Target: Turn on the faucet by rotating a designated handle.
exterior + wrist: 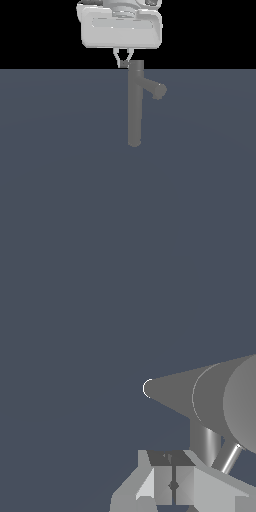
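The faucet [134, 107] is a slim dark-grey column standing on the floor, with its angled spout stub [157, 90] pointing to the exterior view's right. My gripper [123, 63] hangs at the level of the faucet's top cap, just to its left in the exterior view. Its fingers are shut together with nothing between them. In the wrist view the faucet [200, 393] is seen from above its cap. The thin shiny handle [229, 457] sticks out beside the thicker spout stub [205, 443], just off my gripper [173, 483]. I cannot pick out the handle in the exterior view.
A flat blue-grey floor [60, 175] surrounds the faucet. The white hand body [121, 27] sits above the faucet top.
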Tool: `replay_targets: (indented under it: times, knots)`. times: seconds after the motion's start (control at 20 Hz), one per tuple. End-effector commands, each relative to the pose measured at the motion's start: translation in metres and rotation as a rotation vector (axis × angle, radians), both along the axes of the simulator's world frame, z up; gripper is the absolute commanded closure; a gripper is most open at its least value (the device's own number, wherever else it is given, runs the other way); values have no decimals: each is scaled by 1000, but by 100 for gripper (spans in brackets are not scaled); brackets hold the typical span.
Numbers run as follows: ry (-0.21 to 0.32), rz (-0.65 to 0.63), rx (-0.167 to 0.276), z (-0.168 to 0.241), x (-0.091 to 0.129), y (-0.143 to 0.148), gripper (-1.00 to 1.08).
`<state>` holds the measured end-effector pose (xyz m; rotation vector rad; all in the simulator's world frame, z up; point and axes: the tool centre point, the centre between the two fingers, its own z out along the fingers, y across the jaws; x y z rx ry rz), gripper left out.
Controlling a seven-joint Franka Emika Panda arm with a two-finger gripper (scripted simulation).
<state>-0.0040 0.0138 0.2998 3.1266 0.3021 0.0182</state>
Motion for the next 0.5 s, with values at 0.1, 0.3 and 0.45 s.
replay_targets:
  times: [0.1,0.3,0.45]
  knots:
    - [2,-4,0,0,-3,-14,108]
    - [8,-11,0,1,-9,-41,108]
    - [11,-15,-1,1,-13,-55,108]
